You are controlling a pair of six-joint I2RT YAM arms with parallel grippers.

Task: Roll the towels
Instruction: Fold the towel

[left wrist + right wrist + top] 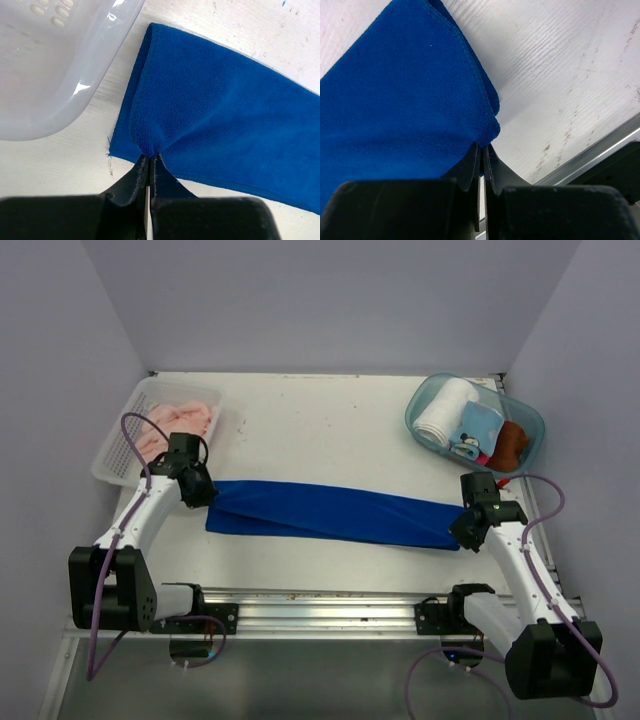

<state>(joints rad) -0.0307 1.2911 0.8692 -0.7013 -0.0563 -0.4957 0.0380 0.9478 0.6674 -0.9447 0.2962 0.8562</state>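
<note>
Two thin pinches carry this whole step, so watch them first. The left jaws are closed on a small pucker of cloth at the left end of the blue towel. The right jaws are closed on the corner at its right end, and in both wrist views only a sliver of fabric sits inside the grip. If you pull the arms apart, I judge that either end can slide out, and the strip will skew if one side lets go first. At the left pinch the layers bunch together, and you cannot tell whether every layer is caught, so a loose under-layer could lag and open the fold. The right end lies near the metal rail at the front of the bench, so a drag toward you could snag the hem there. Farther back, the left end sits just beside the white basket of pink towels, which a wide swing could knock. The right wrist stands near the clear tub holding a rolled white towel. The blue towel itself lies flat as a long folded strip spanning from one pair of jaws to the other, its left end slightly farther from you than its right.
</note>
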